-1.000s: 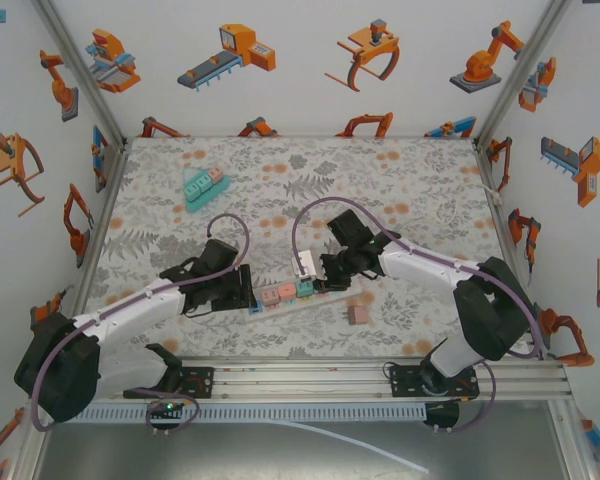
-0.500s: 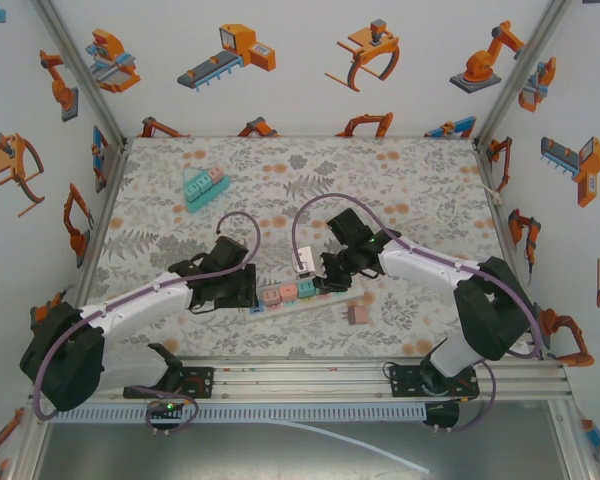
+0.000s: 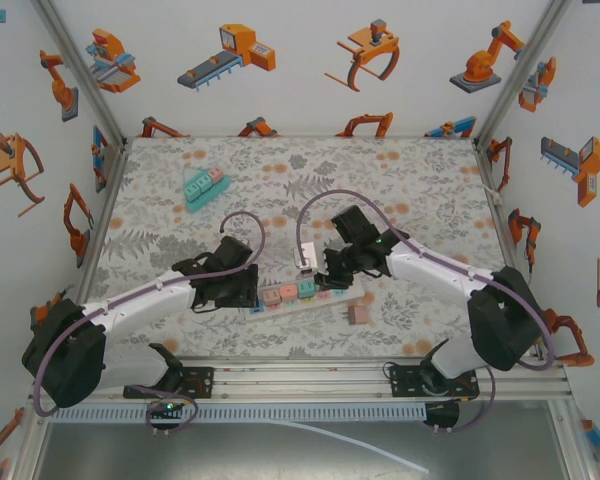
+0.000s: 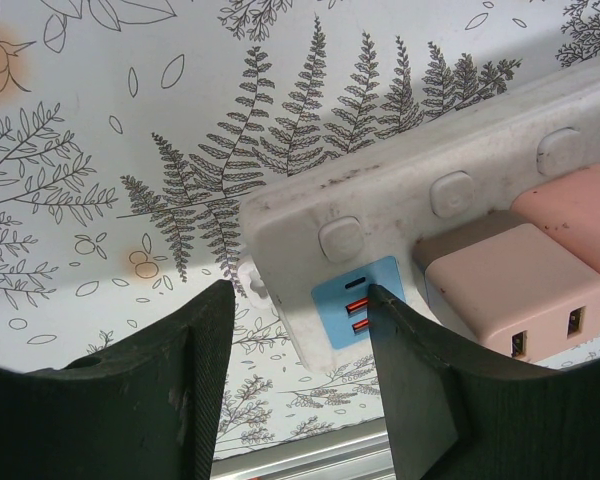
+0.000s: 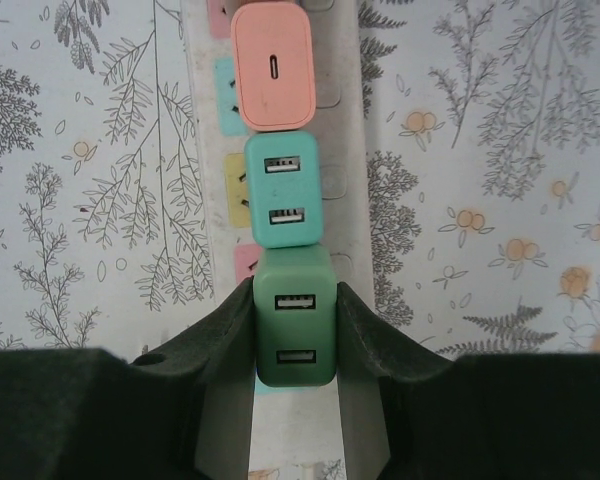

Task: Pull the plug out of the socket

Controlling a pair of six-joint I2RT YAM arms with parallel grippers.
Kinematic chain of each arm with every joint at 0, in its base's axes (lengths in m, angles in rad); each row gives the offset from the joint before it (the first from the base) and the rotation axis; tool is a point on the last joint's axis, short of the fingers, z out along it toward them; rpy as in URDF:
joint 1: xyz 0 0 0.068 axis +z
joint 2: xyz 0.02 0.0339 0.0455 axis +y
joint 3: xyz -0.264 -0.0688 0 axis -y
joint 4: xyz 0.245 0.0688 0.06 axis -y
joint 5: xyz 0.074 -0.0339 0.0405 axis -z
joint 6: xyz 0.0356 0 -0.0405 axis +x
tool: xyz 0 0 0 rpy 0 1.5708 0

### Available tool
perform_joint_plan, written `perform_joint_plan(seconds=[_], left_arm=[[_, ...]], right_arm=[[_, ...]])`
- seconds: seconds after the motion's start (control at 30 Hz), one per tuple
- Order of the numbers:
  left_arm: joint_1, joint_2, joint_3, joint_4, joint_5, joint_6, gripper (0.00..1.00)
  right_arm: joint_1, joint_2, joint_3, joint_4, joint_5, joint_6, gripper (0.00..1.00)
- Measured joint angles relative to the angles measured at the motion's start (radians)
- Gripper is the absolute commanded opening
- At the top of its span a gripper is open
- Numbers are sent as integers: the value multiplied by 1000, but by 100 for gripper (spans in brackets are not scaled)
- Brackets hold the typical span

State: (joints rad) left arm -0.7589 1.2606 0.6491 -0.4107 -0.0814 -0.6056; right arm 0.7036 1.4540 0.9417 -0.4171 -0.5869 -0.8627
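Note:
A white power strip (image 3: pixel 332 300) lies near the table's front with a row of plugs in it. My right gripper (image 3: pixel 323 281) is shut on the dark green plug (image 5: pixel 295 340) at the row's right end, which is now out of its socket (image 5: pixel 238 262). Beyond it in the right wrist view come a teal plug (image 5: pixel 285 190) and a pink plug (image 5: pixel 272 68). My left gripper (image 4: pixel 300 290) holds the strip's left end (image 4: pixel 290 235), one finger (image 4: pixel 195 380) off the corner and the other over the blue USB panel (image 4: pixel 355 300). A pink plug (image 4: pixel 510 290) stands just past it.
A teal triangular holder (image 3: pixel 202 187) with several small plugs sits at the back left. A loose brownish plug (image 3: pixel 357 314) lies on the floral mat right of the strip. White walls close in the table on three sides.
My left arm has slid a little to the right along the strip's end. The right gripper has stayed shut on the green plug, shifting only slightly.

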Motion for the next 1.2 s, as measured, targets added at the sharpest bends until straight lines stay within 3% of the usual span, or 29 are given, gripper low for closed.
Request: perform_joint_plan(seconds=[0.3, 0.63, 0.73, 0.93, 1.2], left_arm=[[-3, -13, 2, -6, -15, 3, 58], [11, 10, 93, -24, -122, 77, 60], [30, 16, 145, -25, -144, 109, 60], [55, -10, 182, -21, -118, 161, 65], [42, -263, 148, 105, 211, 275, 87]], right_arm=[[7, -186, -68, 97, -2, 141, 3], [-4, -454, -133, 143, 237, 800, 0], [-65, -505, -133, 80, 292, 993, 0], [-283, -620, -201, -39, 280, 1282, 0], [-534, -750, -378, -121, 184, 1445, 0]])
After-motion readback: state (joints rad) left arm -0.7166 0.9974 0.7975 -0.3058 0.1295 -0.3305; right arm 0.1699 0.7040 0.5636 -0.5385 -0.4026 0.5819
